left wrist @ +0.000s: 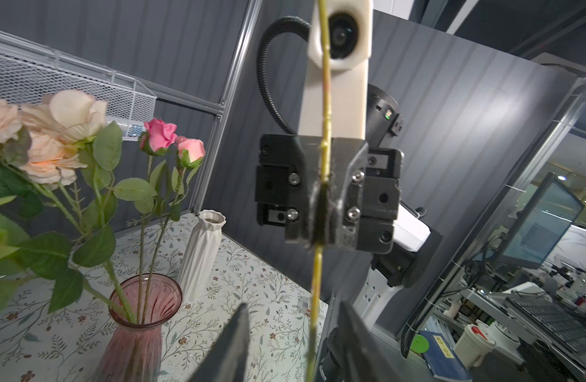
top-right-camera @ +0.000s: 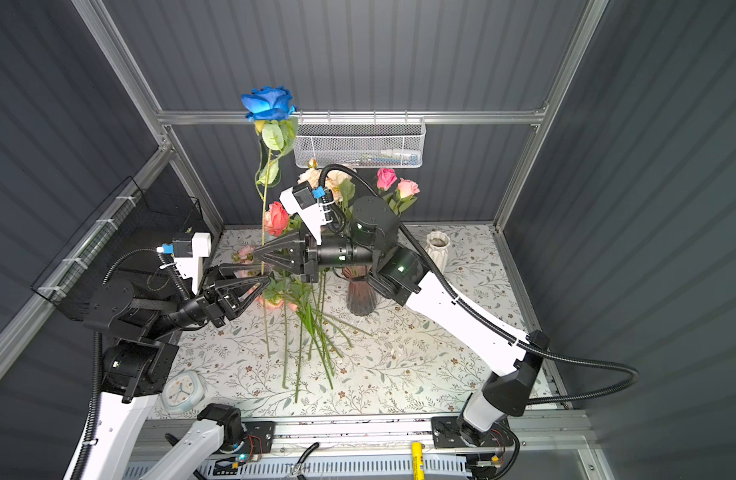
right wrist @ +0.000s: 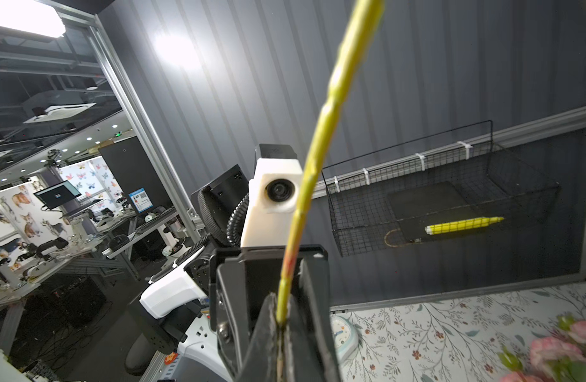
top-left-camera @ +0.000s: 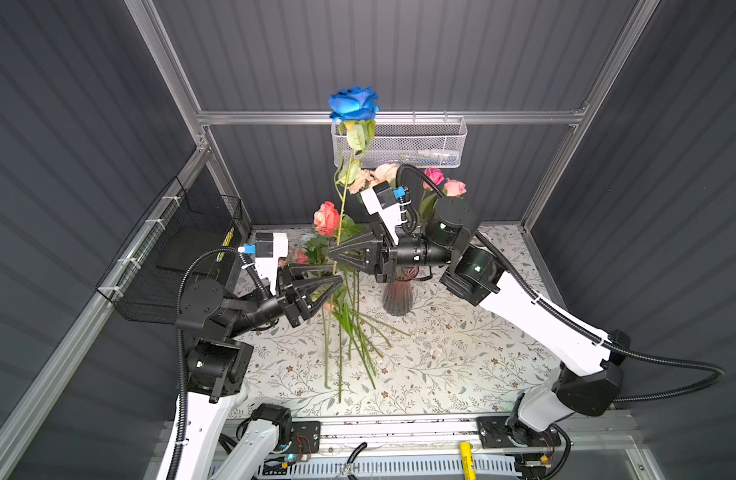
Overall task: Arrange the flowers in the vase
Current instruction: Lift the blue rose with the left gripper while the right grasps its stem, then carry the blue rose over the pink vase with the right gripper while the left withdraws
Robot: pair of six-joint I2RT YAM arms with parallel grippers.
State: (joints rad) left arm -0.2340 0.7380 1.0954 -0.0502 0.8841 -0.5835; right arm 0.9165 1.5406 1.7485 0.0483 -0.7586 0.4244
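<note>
Grip on the long-stemmed dark blue rose point(top-left-camera: 353, 104) lies with the right tool point(top-left-camera: 333, 252). Its jaws are pressed together on the yellow-green stem about midway along. The flower stands upright above the floral-patterned counter point(top-left-camera: 441, 365), its head high against the back wall.

The left tool point(top-left-camera: 338, 279) sits just below, jaws parted wide, with the stem passing between them. In the left wrist view neither finger point(left wrist: 233, 344) appears to touch the stem, though both are cut off by the picture's edge.

The stem's lower end is lost among the loose green-stemmed flowers point(top-left-camera: 349, 332) heaped on the counter, so where it ends cannot be told. Their heads are mostly hidden under the two tools. A coral rose point(top-left-camera: 326, 218) shows above them, but whether it lies in the heap or stands cannot be made out.

The ribbed pink glass vase point(top-left-camera: 397, 297) stands under the right arm's wrist, which covers its mouth in both top views. The left wrist view shows pink roses point(left wrist: 172, 139) and cream peonies point(left wrist: 63, 115) standing in it. A white ribbed ceramic vase point(top-right-camera: 436, 249) stands near it, partly behind the arm's cable.
</note>
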